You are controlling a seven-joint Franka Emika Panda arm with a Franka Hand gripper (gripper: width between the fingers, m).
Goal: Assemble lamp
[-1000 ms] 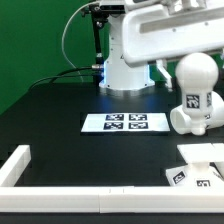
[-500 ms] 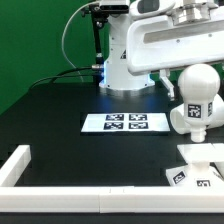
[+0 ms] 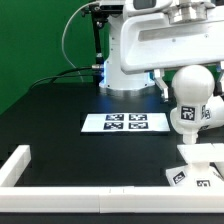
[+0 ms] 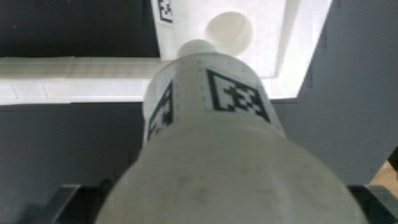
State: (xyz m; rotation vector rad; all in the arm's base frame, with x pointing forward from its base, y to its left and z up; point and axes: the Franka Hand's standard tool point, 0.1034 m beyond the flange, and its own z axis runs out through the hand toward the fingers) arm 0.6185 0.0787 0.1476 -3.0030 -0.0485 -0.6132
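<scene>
My gripper (image 4: 222,205) is shut on the large white lamp bulb (image 4: 214,130). A dark finger shows at each side of the bulb's wide end. The bulb carries square tags and tapers away from the camera. Past its narrow end lies the white base block (image 4: 107,85) with a round hole in it. In the exterior view the bulb (image 3: 194,98) hangs under the arm (image 3: 165,40) at the right, just above the base block (image 3: 203,162). The fingers and the bulb are visible there.
The marker board (image 3: 122,123) lies flat at the table's middle. White border rails run along the exterior view's left (image 3: 15,165) and the front edge (image 3: 90,205). The robot's pedestal (image 3: 125,72) and cables (image 3: 68,45) stand at the back.
The held bulb has dropped a little and shifted slightly toward the exterior view's left, over the base block. The arm moved with it.
</scene>
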